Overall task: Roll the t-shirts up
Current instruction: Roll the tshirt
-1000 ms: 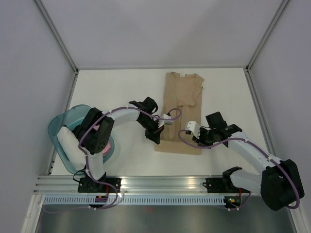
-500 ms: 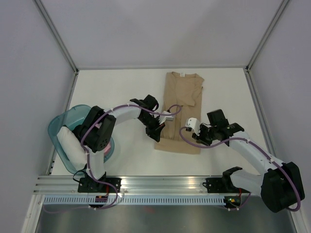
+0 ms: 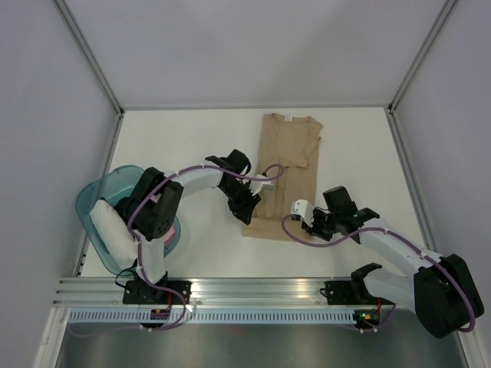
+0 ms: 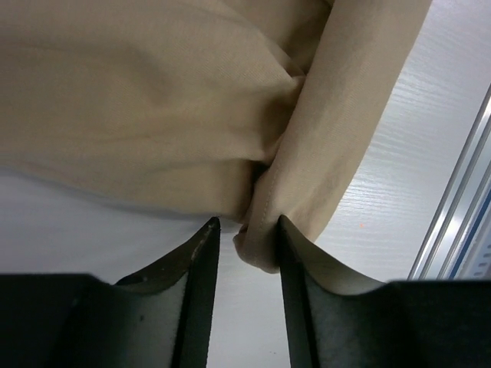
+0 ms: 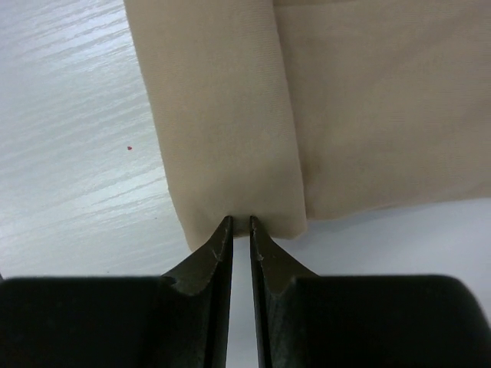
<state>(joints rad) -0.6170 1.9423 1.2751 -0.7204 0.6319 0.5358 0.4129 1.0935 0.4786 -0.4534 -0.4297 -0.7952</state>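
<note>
The tan t-shirt (image 3: 288,165) lay folded into a long narrow strip on the white surface (image 3: 176,138). It sat a little right of the middle, with its collar close to the far edge and its hem pointing toward the near edge.

The left claw (image 3: 247,213) was at the hem's left corner and opening around it. In the left wrist view a thick, bunched fold of tan cloth sat between the jaws, and creases ran out from that spot. The right claw (image 3: 311,224) was at the hem's right corner. Its jaws were drawn almost together, grasping the thin folded edge of the same shirt, which otherwise lay flat and smooth there.

Near the left edge, toward the near left corner, stood a translucent teal basket (image 3: 92,201). It held a white bundle (image 3: 107,226), and a pink bundle (image 3: 173,230) was partly hidden by the left arm.
</note>
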